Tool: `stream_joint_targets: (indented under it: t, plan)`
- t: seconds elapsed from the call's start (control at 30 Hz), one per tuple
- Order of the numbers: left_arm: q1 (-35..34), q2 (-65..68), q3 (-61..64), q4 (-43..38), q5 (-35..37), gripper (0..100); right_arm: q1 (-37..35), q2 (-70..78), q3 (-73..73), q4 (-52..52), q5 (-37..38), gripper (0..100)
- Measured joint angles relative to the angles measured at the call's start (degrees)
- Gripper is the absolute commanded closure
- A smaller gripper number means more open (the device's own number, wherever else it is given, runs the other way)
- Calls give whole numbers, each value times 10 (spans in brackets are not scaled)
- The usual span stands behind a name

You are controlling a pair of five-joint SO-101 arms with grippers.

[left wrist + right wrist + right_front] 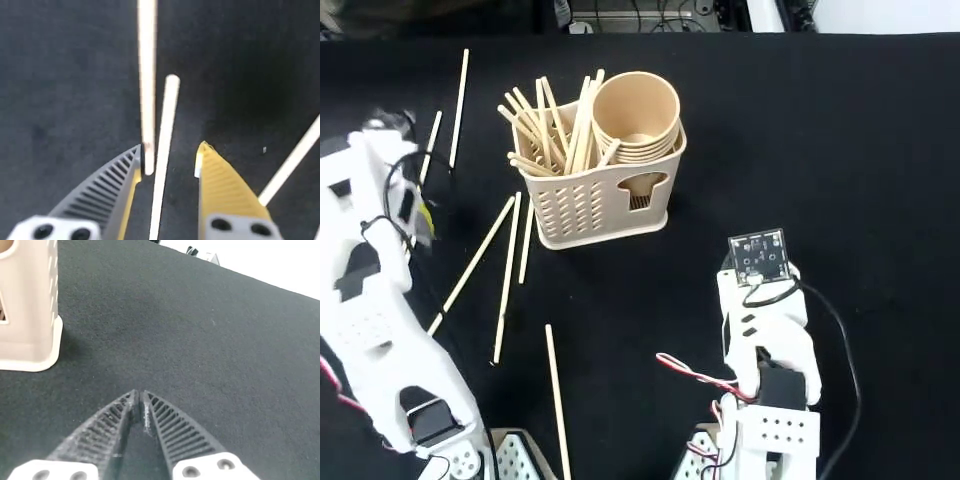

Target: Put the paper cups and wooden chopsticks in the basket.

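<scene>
Beige basket (600, 205) is noted ahead of the right gripper (139, 396), whose jaws are pressed together, empty. Stacked paper cups (636, 112) and bundled chopsticks (545, 125) are held inside the basket. The left gripper (170, 150) is spread open, with one loose chopstick (166, 115) lying between its jaws.

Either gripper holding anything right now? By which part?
Nothing is held. The left gripper is open, straddling a chopstick near its end, not clamped on it. The right gripper is shut on nothing, over the black table.
</scene>
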Motion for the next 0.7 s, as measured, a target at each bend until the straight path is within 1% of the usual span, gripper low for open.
stream_joint_targets:
  t: [0.07,0.1,0.2,0.27,0.3,0.47,0.57,0.7]
  plan:
    - [-1,36,-1,-4,-25,825,0,0,0,0,0,985]
    - [-3,45,-3,-5,-34,846,0,0,0,0,0,985]
    - [-2,76,-11,-3,-46,984,0,0,0,0,0,985]
    - [0,98,-27,-1,-47,958,0,0,0,0,0,985]
    - [2,106,-31,0,-47,975,0,0,0,0,0,985]
    - [3,113,-37,7,-49,972,0,0,0,0,0,985]
    - [3,99,-59,41,-50,972,0,0,0,0,0,985]
    - [-2,51,-46,99,-50,971,0,0,0,0,0,985]
